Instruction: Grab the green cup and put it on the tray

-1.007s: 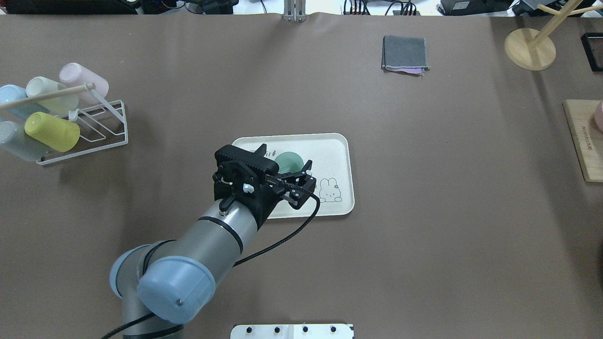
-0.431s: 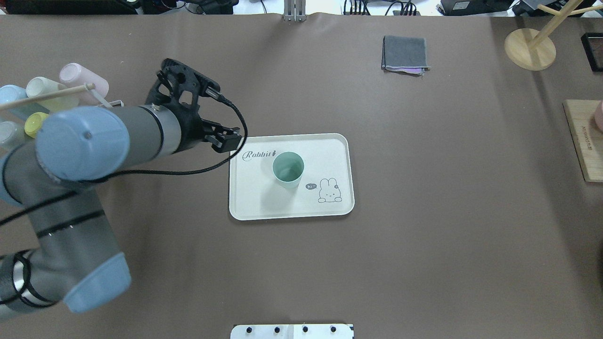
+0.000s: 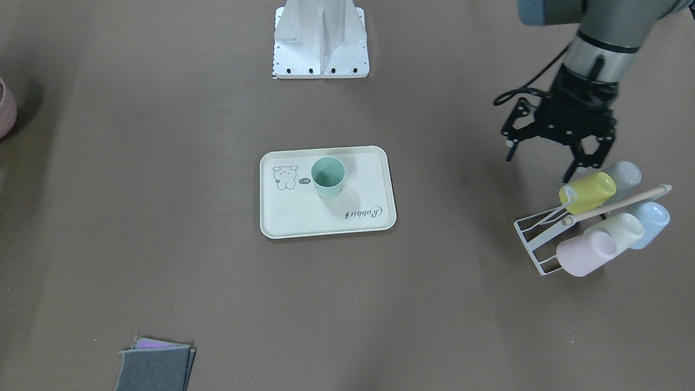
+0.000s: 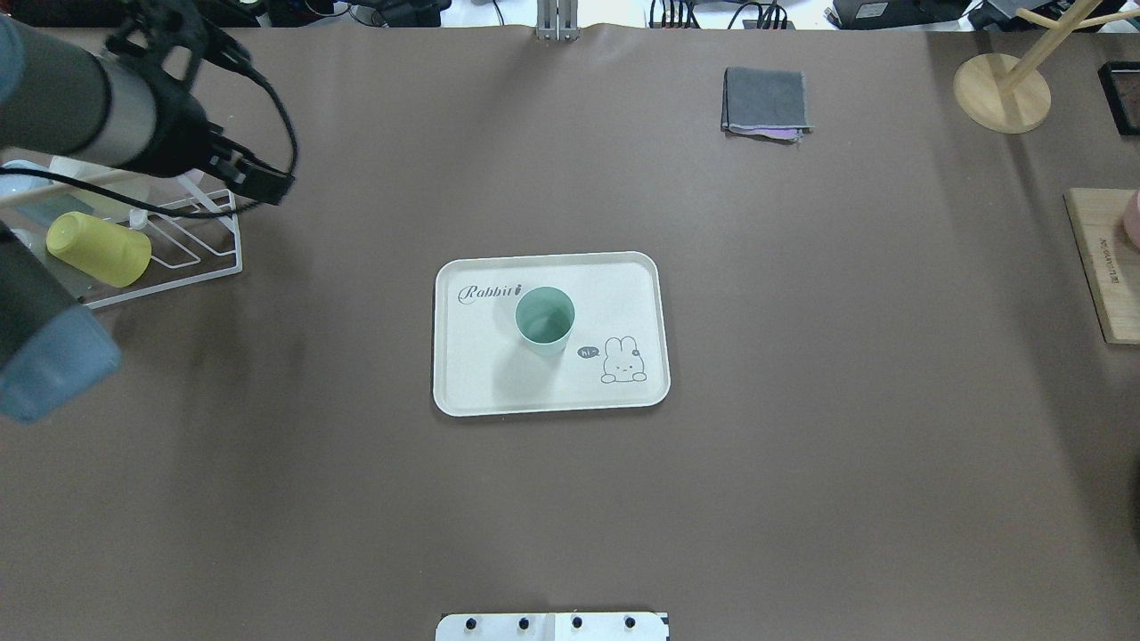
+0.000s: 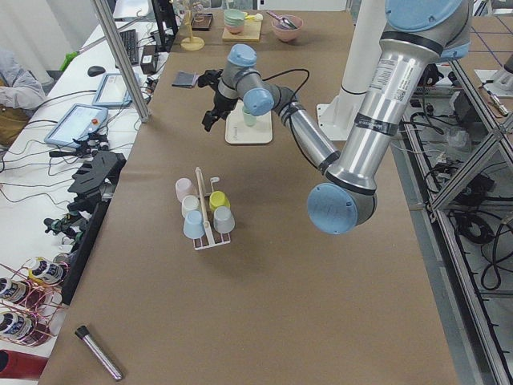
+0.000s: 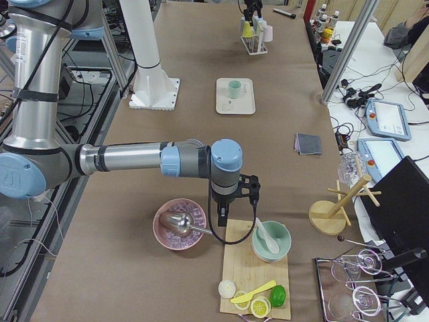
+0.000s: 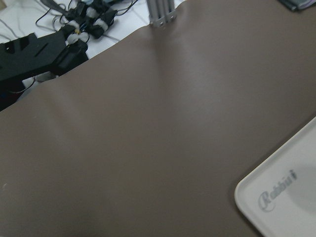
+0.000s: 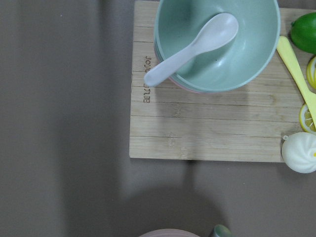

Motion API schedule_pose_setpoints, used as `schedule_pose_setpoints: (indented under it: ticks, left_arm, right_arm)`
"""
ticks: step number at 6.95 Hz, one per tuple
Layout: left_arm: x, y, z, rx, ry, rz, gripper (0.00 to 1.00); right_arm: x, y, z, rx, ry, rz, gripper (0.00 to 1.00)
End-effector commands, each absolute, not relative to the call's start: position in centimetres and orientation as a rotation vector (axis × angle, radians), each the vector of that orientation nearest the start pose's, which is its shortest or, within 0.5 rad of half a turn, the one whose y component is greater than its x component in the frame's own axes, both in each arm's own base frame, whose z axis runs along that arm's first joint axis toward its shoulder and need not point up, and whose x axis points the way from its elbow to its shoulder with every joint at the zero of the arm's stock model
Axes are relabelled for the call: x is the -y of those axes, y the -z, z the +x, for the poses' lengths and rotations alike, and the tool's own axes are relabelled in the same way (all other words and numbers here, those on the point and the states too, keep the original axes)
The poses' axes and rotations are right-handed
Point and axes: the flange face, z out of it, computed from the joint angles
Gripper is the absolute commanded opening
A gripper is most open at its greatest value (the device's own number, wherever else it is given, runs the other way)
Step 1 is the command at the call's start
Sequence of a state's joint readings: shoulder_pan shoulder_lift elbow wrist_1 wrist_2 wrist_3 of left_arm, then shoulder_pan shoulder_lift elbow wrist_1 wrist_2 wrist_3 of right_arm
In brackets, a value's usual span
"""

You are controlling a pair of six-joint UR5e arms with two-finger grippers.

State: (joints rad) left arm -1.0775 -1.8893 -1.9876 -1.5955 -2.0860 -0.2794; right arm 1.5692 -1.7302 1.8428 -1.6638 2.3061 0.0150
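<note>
The green cup (image 4: 544, 319) stands upright on the cream tray (image 4: 499, 378) near the "Rabbit" script, free of any gripper. It also shows in the front view (image 3: 328, 176) on the tray (image 3: 304, 217). My left gripper (image 3: 543, 163) is open and empty, raised above the table beside the cup rack, far to the tray's left in the overhead view (image 4: 254, 178). The left wrist view shows only the tray's corner (image 7: 286, 197). My right gripper (image 6: 234, 194) hangs over a wooden board far from the tray; it is open.
A white wire rack (image 4: 191, 258) with several cups, one a yellow-green cup (image 4: 98, 249), stands at the left. A grey cloth (image 4: 766, 102) and a wooden stand (image 4: 1002, 93) lie at the back right. A teal bowl with a spoon (image 8: 217, 44) sits on the wooden board (image 4: 1100, 267).
My left gripper, open around the cup on the tray a second ago, has drawn away to the left and back to above the rack. The cup has stayed upright on the tray.
</note>
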Motion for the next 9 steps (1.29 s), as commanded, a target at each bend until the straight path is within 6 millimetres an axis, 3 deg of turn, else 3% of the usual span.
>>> schedule_pose_setpoints:
  ticks: [1,3,4,6,8,9]
  left_arm:
    - [56.0,-40.2,6.5,-0.772,-0.366,0.230,0.98]
    - [53.0,-50.4,-1.9,-0.777,-0.243,0.056,0.98]
    - [53.1,-53.7,-4.4,-0.776,-0.172,0.010,0.98]
    - [51.9,-57.1,-7.0,-0.775,-0.157,0.044,0.97]
    - [48.8,-60.1,-9.8,-0.785,-0.096,0.034,0.97]
    - [48.4,-59.9,-10.9,-0.782,-0.079,0.048,0.97]
  right_arm:
    - [42.5,-60.8,6.5,0.746,-0.006,0.015,1.00]
    - [42.5,-60.8,6.5,0.749,-0.005,0.016,1.00]
    - [42.4,-60.4,6.4,0.758,-0.002,0.021,1.00]
    - [42.1,-60.5,6.8,0.782,-0.016,0.020,1.00]
    - [41.3,-61.7,6.9,0.776,-0.022,-0.002,1.00]
    - [40.9,-62.0,6.9,0.775,-0.023,-0.008,1.00]
